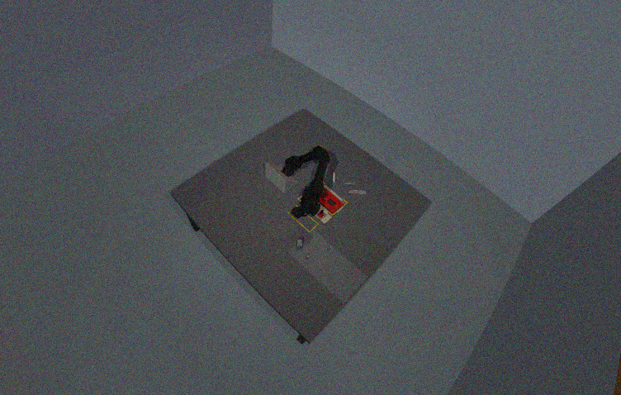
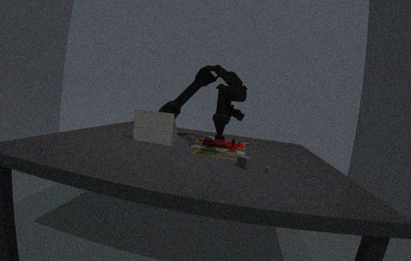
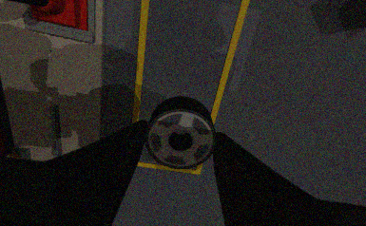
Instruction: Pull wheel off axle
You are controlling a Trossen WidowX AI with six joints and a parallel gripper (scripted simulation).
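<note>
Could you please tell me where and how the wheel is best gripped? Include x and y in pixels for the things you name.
I'd grip the wheel [image 3: 156, 153] across opposite sides of its round black rim, from above: its spoked face points up, and the gripper [image 3: 181, 133] [image 2: 219, 136] already holds it that way.
</note>
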